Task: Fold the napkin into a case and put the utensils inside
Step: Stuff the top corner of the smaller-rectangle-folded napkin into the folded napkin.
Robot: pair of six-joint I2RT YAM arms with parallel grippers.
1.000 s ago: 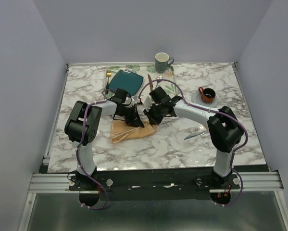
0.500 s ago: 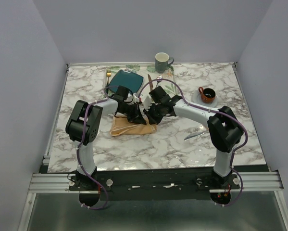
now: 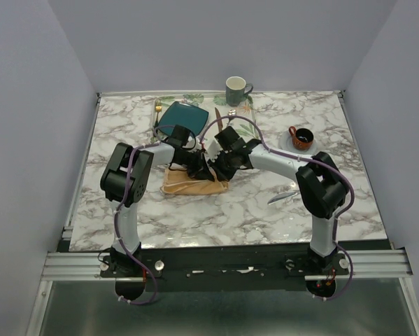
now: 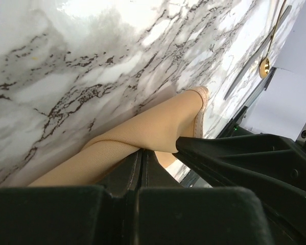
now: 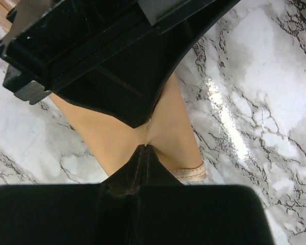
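Peach-tan napkin (image 3: 189, 186) lies bunched a little left of the middle of the top view, below the teal plate (image 3: 183, 117), with both arms bent in over its upper edge. Left gripper (image 4: 141, 155) is clenched on the cloth: at the bottom centre of its wrist view the two fingers press together, and a ridge of fabric rises out from between them. Right gripper (image 5: 145, 148) is likewise clamped on a pinch of napkin, with the cloth fanning out from the shut tips at the centre of its view (the big black shape across the upper left there looks like the other arm's gripper, very close). The step in hand reads as the folding itself, a two-handed carry of one edge over the rest, and the case is not yet formed. Knife (image 3: 282, 197) rests on the table (image 3: 251, 217) at the right of the top view, well apart from the napkin. Spoon (image 4: 265, 67) shows as a gold bowl in the upper right of the left wrist view. Next, I judge, the left gripper must let go while the right one keeps its hold, without dragging the cloth beneath. Only then can the utensils be fetched.
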